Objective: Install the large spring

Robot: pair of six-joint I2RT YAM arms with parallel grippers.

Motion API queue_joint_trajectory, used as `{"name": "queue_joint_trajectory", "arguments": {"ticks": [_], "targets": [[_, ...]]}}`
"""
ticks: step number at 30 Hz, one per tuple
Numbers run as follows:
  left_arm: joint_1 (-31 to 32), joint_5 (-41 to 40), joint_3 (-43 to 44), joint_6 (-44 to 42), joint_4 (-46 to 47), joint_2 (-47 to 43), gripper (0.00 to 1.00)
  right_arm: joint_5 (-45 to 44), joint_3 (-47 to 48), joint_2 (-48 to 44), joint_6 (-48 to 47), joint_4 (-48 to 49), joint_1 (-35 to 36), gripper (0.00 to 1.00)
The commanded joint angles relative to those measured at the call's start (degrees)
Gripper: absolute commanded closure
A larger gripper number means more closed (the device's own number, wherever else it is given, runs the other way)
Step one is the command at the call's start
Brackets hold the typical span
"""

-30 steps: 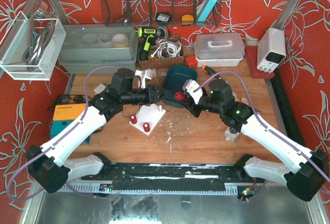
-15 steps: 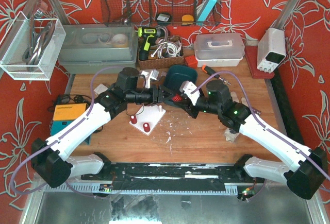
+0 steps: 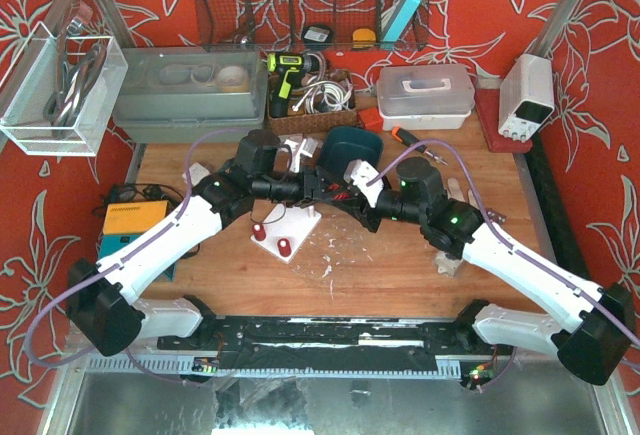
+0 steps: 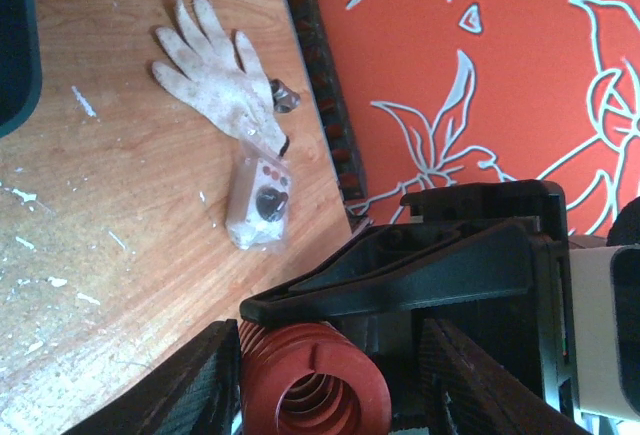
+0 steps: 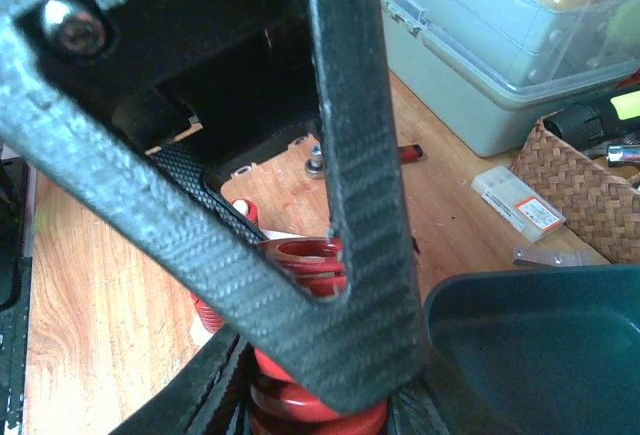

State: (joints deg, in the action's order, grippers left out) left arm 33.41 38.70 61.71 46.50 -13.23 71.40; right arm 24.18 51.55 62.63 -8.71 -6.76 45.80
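Wooden table (image 3: 400,265), right end effector (image 5: 315,405) clamping large spring (image 5: 300,255), left end effector (image 4: 330,375) spread around it

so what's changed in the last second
The left gripper moved right to meet the right gripper, and its open fingers now straddle the large spring that the right gripper holds. The right gripper barely shifted. The white fixture and teal tray stayed put.

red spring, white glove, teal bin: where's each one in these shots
red spring (image 4: 300,355): left wrist view, on its outer coils
white glove (image 4: 215,80): left wrist view, on its palm
teal bin (image 3: 348,145): top external view, on its bare floor
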Motion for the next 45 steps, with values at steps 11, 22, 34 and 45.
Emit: {"name": "queue_joint_trajectory", "arguments": {"ticks": [11,22,34,45], "targets": [[0.8,-0.4,1.8,-1.9,-3.4,1.2,0.95,-3.2,0.0,0.3,-0.2,-3.0,1.0,0.56],[1.0,-29.1,4.8,-20.6,-16.3,2.0,0.93,-21.6,-11.3,-18.1,14.6,-14.7,1.0,0.02],[1.8,-44.3,-3.5,-28.4,-8.8,1.4,0.95,-39.2,-7.5,-20.7,33.4,-34.9,1.0,0.01],[4.1,-43.6,-6.8,-30.0,-1.9,5.7,0.95,-40.2,-9.0,-23.8,37.8,-39.4,0.9,0.01]]}}
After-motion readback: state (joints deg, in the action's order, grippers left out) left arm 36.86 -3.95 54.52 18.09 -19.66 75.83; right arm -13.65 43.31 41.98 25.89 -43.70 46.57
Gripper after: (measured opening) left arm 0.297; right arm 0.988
